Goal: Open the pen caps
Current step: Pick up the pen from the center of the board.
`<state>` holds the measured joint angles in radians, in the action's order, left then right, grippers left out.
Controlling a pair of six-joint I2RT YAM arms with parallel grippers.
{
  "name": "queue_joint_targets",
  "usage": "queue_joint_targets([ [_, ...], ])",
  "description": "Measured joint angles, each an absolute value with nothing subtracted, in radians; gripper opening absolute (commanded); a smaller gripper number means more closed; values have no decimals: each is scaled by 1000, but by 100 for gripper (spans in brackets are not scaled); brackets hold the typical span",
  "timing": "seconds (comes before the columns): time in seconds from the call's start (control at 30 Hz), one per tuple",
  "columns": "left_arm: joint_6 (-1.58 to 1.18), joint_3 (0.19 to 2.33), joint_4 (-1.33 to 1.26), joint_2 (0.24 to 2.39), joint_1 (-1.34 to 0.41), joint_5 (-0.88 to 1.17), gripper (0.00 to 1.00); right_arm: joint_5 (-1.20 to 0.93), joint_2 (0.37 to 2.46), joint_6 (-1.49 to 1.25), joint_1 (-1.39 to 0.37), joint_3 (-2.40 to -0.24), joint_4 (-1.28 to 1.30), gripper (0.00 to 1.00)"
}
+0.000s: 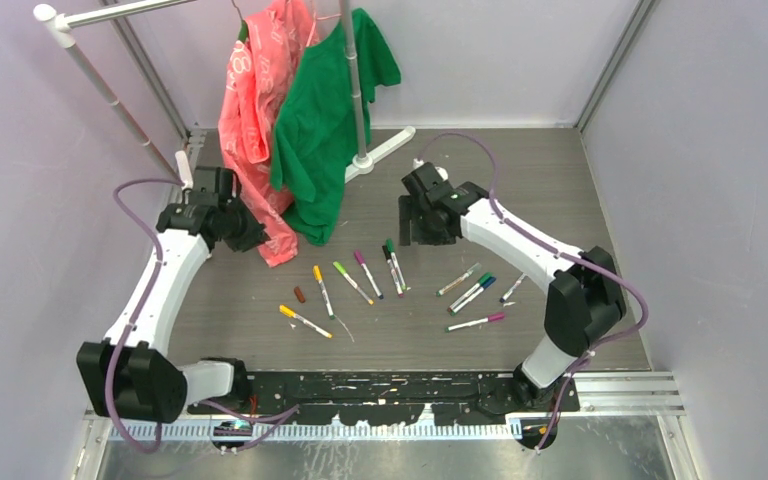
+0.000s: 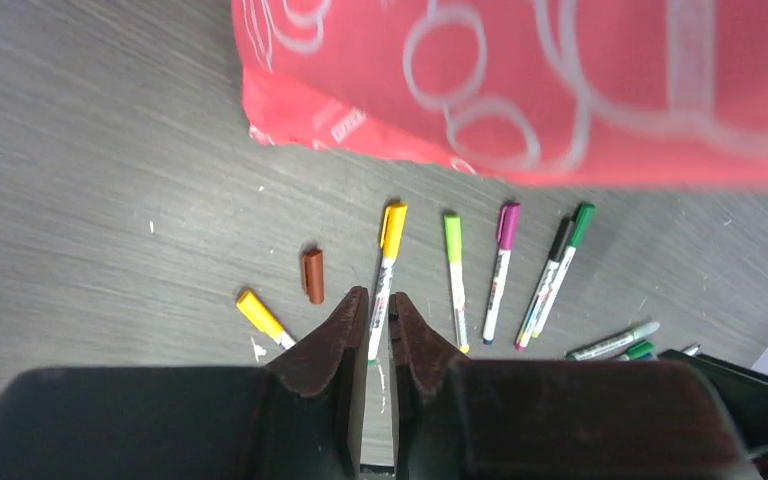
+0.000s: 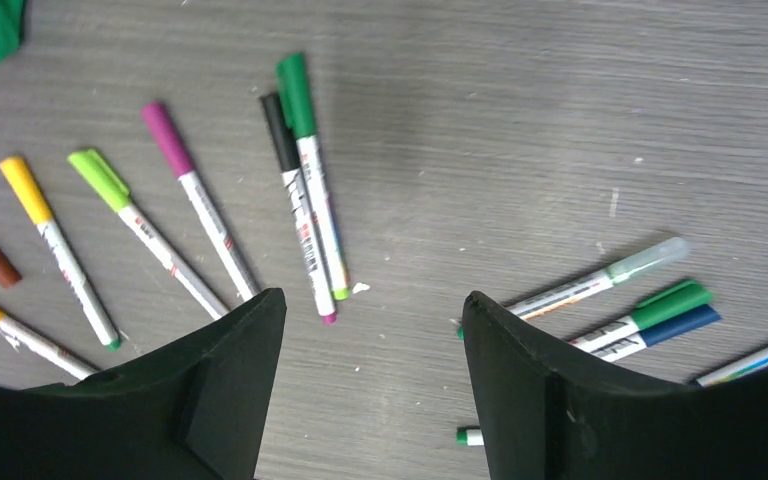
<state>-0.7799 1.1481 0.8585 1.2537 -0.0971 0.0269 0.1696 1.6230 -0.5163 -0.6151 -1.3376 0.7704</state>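
- Currently pre-grasp: the pens [image 1: 367, 273] lie fanned on the table [image 1: 560, 200] between the arms, none held. Nearly all pen caps [image 3: 165, 135] look seated.
- One brown cap [image 1: 299, 294] lies loose between two yellow-capped pens.
- Left gripper [image 2: 378, 320]: fingers almost together with only a slit between, nothing in it. It is raised off the table and lined up in its wrist view with the yellow-capped pen [image 2: 392, 230].
- Right gripper [image 3: 375, 310]: fingers wide apart and empty, above the black and green pair [image 3: 305, 190].
- Next move, my judgement: the left must spread, one arm pins a barrel, the other pulls the cap along its axis.
- Farther back, the red shirt [image 1: 260, 100] hangs close to the left wrist: possible snag.
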Motion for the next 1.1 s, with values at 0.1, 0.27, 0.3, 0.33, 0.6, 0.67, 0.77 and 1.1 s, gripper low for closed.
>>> queue_joint_targets([
  [0.1, -777, 1126, 886, 1189, -110, 27, 13, 164, 1642, -506, -661, -1344, 772, 69],
  [0.27, -778, 1121, 925, 1117, -147, 27, 11, 154, 1720, -497, -696, -1368, 771, 66],
  [0.3, -779, 1117, 930, 1106, -160, 27, 11, 155, 1742, -495, -698, -1370, 771, 65],
  [0.33, -781, 1110, 936, 1094, -175, 28, 11, 154, 1748, -494, -699, -1370, 771, 64],
  [0.6, -804, 1045, 957, 1061, -244, 33, 10, 146, 1842, -485, -715, -1372, 763, 59],
  [0.67, -804, 1041, 955, 1073, -249, 33, 9, 141, 1864, -483, -717, -1375, 760, 59],
  [0.77, -804, 1035, 953, 1086, -257, 36, 9, 135, 1895, -479, -718, -1385, 756, 58],
  [1.1, -804, 1031, 939, 1109, -265, 39, 9, 136, 1941, -467, -719, -1406, 732, 57],
])
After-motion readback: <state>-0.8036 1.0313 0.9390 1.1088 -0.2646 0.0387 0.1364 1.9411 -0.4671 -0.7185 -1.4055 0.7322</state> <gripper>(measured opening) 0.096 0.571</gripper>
